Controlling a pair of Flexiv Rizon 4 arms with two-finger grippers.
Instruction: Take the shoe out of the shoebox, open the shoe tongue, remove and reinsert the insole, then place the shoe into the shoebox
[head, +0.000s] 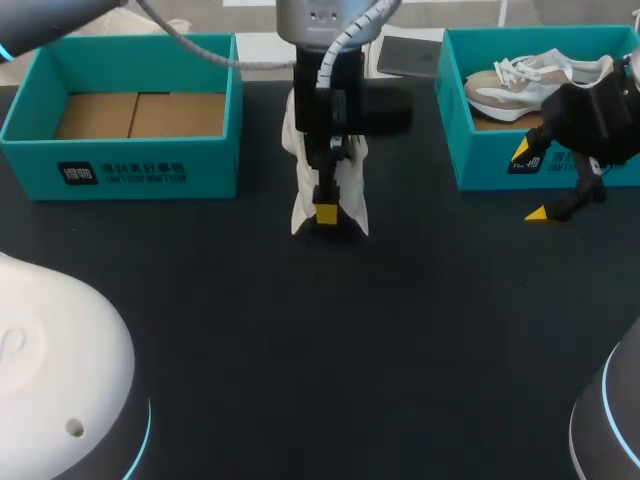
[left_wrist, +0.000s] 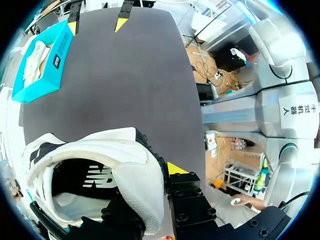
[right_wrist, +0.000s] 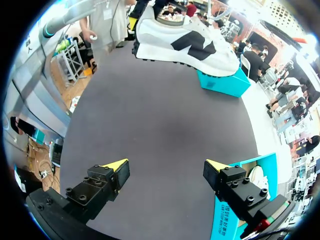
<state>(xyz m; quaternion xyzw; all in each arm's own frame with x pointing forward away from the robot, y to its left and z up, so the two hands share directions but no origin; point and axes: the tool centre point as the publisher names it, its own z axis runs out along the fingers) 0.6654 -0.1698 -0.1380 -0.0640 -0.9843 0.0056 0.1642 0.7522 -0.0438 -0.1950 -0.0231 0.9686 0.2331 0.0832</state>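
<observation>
Pinching the heel-side collar of the white sneaker with black side marks (left_wrist: 125, 150), the left claw (head: 326, 205) has one yellow-tipped finger (left_wrist: 175, 168) outside the wall and the other down inside the opening. The right claw (right_wrist: 165, 166) hangs spread and holding nothing, just in front of the right-hand box.

Underneath it all is the black tabletop (head: 320, 340). At its far left stands a teal cardboard shoebox (head: 120, 170) showing its brown cardboard floor. At the far right, a second teal box (head: 480, 165) holds a beige-and-white trainer (head: 520, 85). The white sneaker hangs between the two boxes, sole off the table and out of either box. It points toe-first away from the left wrist and toward the back of the table.

By my reading the lift-out is done and placing the shoe in the left-hand box is next. The left grip should carry it gently to the left-hand box so the shoe cannot tip or swing about the pinch. The right claw would do best to stay clear. Inside the opening I cannot tell tongue from insole.
</observation>
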